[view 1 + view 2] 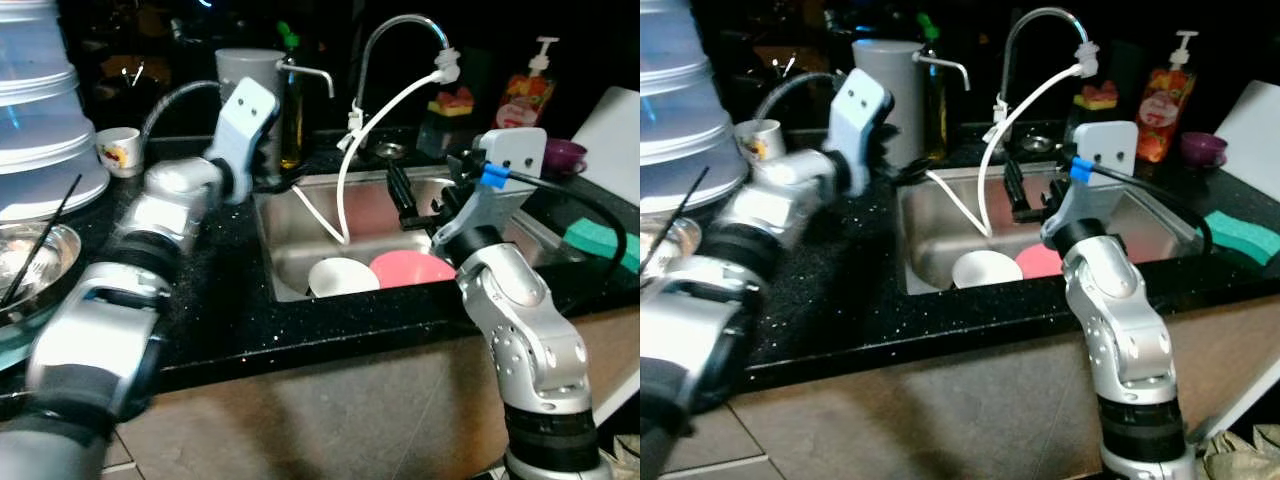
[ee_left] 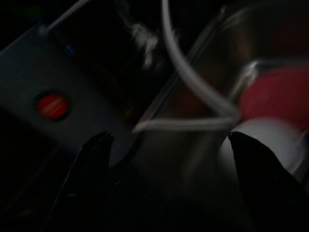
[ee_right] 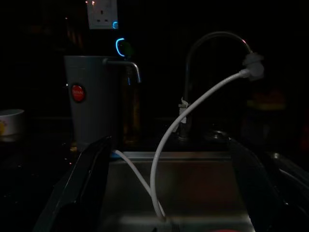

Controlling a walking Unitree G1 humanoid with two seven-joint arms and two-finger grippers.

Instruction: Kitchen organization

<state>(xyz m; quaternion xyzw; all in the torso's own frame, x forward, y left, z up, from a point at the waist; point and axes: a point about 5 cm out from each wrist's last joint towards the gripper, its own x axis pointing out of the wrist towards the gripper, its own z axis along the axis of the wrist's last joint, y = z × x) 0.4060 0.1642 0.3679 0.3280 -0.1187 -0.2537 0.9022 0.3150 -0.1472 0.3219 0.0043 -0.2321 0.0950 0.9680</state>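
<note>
Bowls (image 1: pixel 343 275) lie in the sink (image 1: pixel 300 225) below the open right claw (image 1: pixel 415 205)

The sink (image 1: pixel 300 255) is brushed steel with a dull sheen, the tap (image 1: pixel 395 40) polished metal; the counter (image 1: pixel 230 300) is black speckled stone, glossy; the hose (image 1: pixel 345 170) looks smooth white plastic, the sponge (image 1: pixel 600 245) matt green and rough, the arms satin silver

You're looking at a black speckled counter (image 1: pixel 230 300) with a steel sink (image 1: pixel 300 215) set in it. On it sit a small cup (image 1: pixel 120 150), a grey water filter, a soap bottle (image 1: pixel 527 92) and a green sponge (image 1: pixel 600 243)
</note>
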